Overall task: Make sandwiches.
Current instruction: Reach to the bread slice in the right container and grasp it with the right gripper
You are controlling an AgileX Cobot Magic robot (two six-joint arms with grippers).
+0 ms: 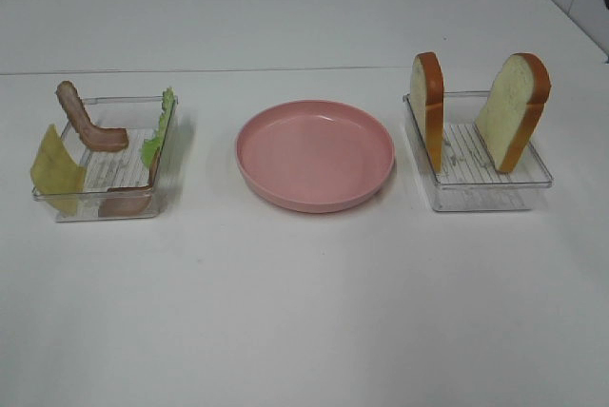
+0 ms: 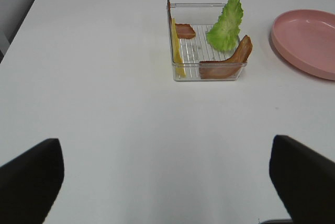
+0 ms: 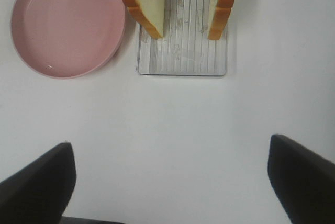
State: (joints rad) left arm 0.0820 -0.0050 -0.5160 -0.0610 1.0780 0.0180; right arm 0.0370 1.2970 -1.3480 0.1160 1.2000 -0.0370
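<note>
No stacked sandwich shows; its parts lie apart. Two white bread slices with orange-brown crusts (image 1: 428, 107) (image 1: 514, 112) stand upright in the right clear tray (image 1: 481, 196). The left clear tray (image 1: 95, 209) holds a yellow cheese slice (image 1: 55, 171), two bacon strips (image 1: 88, 124) (image 1: 128, 201) and a green lettuce leaf (image 1: 160, 131). The pink plate (image 1: 314, 155) sits empty between the trays. My left gripper (image 2: 165, 150) is open and empty, well short of the left tray (image 2: 209, 72). My right gripper (image 3: 170, 145) is open and empty, short of the bread tray (image 3: 180, 67). Neither gripper shows in the exterior view.
The trays and plate stand in a row on a white table (image 1: 304, 312). A seam or table edge (image 1: 238, 71) runs behind the row. The left table edge (image 2: 23, 25) shows in the left wrist view.
</note>
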